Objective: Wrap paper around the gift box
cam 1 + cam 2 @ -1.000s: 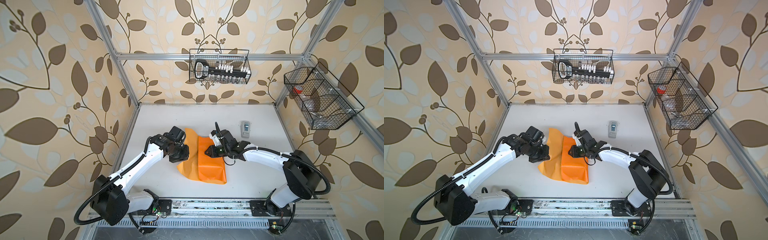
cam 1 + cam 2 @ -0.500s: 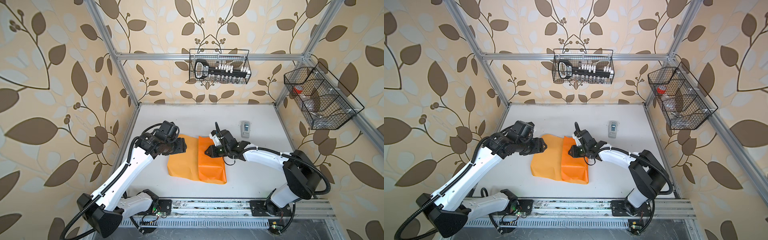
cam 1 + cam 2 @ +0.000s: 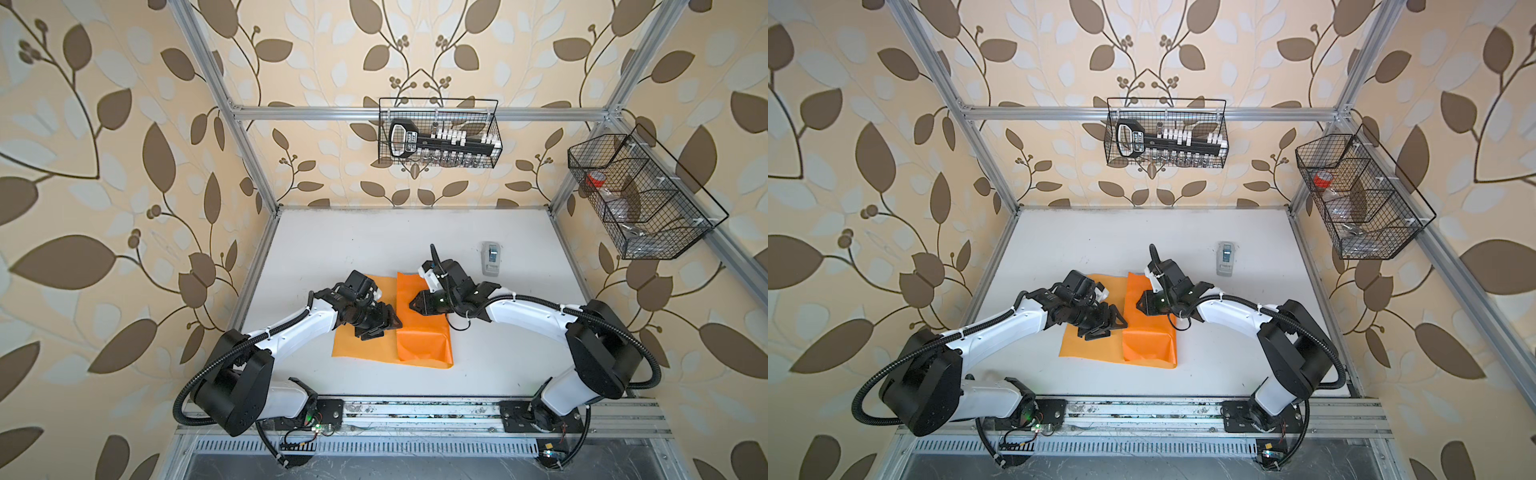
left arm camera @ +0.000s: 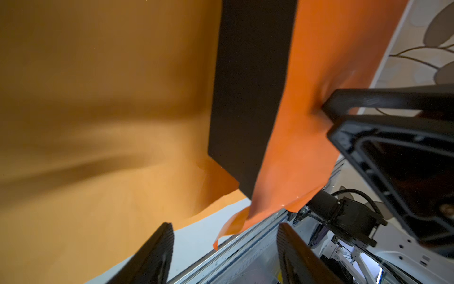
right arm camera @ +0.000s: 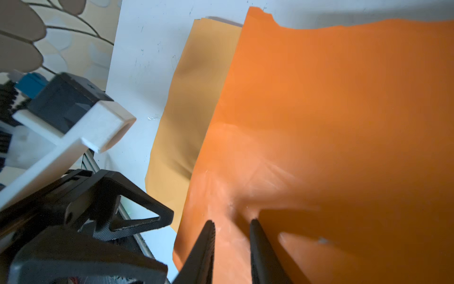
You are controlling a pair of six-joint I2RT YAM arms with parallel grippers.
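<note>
The orange paper point(image 3: 424, 332) lies mid-table in both top views. Its right part is folded up over the gift box, and its paler left part point(image 3: 349, 345) lies flat. The top views hide the gift box. The left wrist view shows one black side of it point(image 4: 248, 98), with paper draped down beside it. My left gripper point(image 3: 384, 328) point(image 4: 224, 233) hovers open over the flat part, just left of the box, holding nothing. My right gripper point(image 3: 411, 305) point(image 5: 232, 226) has its jaws narrowly apart. Its tips press on the paper point(image 5: 319, 110) over the box.
A small grey-white tape dispenser point(image 3: 490, 259) stands behind the right arm. One wire basket point(image 3: 440, 137) hangs on the back wall and another point(image 3: 640, 199) on the right wall. An aluminium rail point(image 3: 415, 411) runs along the table's front edge.
My left gripper opened and let go of the paper's left flap, which dropped flat onto the table. The left arm swung out to the left, then came back beside the box. The right arm stayed put.
</note>
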